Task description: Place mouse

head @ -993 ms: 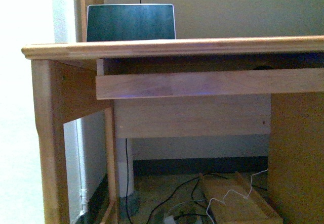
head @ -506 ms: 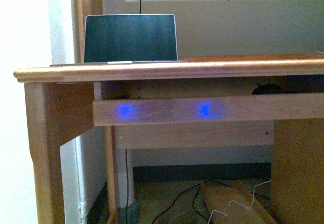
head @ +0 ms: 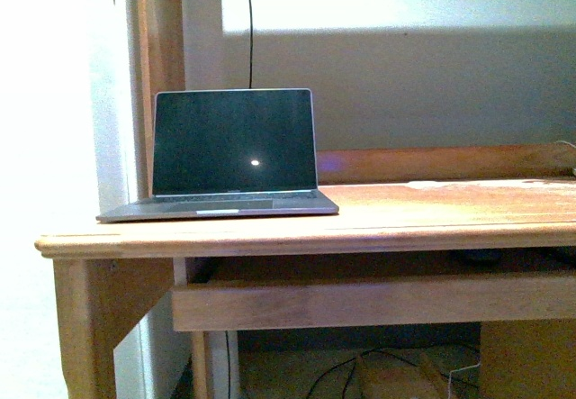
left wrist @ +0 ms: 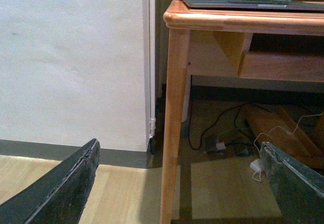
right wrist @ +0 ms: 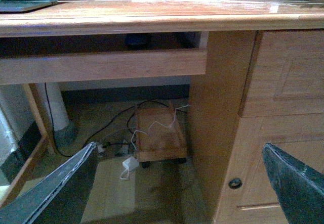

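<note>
- On the left end of the light wooden desk point(head: 432, 203) stands an open grey laptop point(head: 232, 147) with a dark screen, close to the front edge.
- Under the desktop, behind the long wooden front rail point(head: 378, 300), a small dark rounded shape lies in the shadowed slot towards the right. It seems to be the dark grey oval mouse point(head: 477, 257), though it is too dim to be sure.
- Left gripper point(left wrist: 178, 148) hangs low beside the desk's corner leg, its dark fingers point(left wrist: 76, 178) spread wide and empty.
- Right gripper point(right wrist: 178, 145) faces the desk's underside, spread wide and empty too.
- Thin cables point(left wrist: 202, 133) and a low wooden crate point(right wrist: 158, 133) lie on the floor beneath.
</note>
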### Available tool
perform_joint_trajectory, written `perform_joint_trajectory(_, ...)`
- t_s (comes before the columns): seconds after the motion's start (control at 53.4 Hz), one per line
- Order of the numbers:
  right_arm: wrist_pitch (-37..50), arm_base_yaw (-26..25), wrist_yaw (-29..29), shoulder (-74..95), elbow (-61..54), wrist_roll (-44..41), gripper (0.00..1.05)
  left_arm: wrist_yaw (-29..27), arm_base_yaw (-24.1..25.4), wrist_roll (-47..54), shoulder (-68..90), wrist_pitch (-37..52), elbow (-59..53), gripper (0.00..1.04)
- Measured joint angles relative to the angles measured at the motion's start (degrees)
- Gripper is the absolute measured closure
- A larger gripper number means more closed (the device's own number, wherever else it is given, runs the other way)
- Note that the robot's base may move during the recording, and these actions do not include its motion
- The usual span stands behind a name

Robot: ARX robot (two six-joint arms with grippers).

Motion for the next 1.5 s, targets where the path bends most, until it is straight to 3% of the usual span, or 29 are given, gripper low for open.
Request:
perform_joint_trajectory(0.037,0.0,0.0,-0.02,0.0,0.0,0.0,0.07,4.35,0.26,-3.5,3.72,-4.46,2.19,0.08)
perform_joint_trajectory(0.112,0.0,0.0,-0.02,0.0,0.0,0.0,0.07,8.87,0.79,-5.31,14.1,-0.22,3.1,0.08)
perform_joint_trajectory(0.318,0.0,0.0,-0.02,0.0,0.0,0.0,0.07,12.17,4.83,4.9,41.38,24.24,5.64,0.08)
perform_joint_trajectory(0.45,0.0,0.0,-0.02,0.0,0.0,0.0,0.07,12.96,3.72,22.86,64.98,42.62,13.51,0.08)
perform_joint_trajectory(0.543,0.0,0.0,-0.02,0.0,0.0,0.0,0.07,13.07,2.14,32.46,73.22,49.11,17.09,0.08)
perform_joint_trajectory(0.693,0.0,0.0,-0.02,0.0,0.0,0.0,0.07,16.15,-0.55,56.02,88.94,59.89,26.49,0.08)
perform_joint_trajectory(0.824,0.0,0.0,-0.02,0.0,0.0,0.0,0.07,21.0,-0.74,71.04,99.27,61.53,34.73,0.08)
perform_joint_trajectory(0.937,0.0,0.0,0.0,0.0,0.0,0.0,0.07,24.83,-0.94,78.07,105.98,62.12,41.35,0.08)
perform_joint_trajectory(1.274,0.0,0.0,-0.02,0.0,0.0,0.0,0.07,31.47,-4.57,85.15,118.68,57.37,56.15,0.08)
perform_joint_trajectory(1.498,0.0,0.0,-0.02,0.0,0.0,0.0,0.07,32.39,-6.14,88.35,124.61,54.27,63.32,0.08)
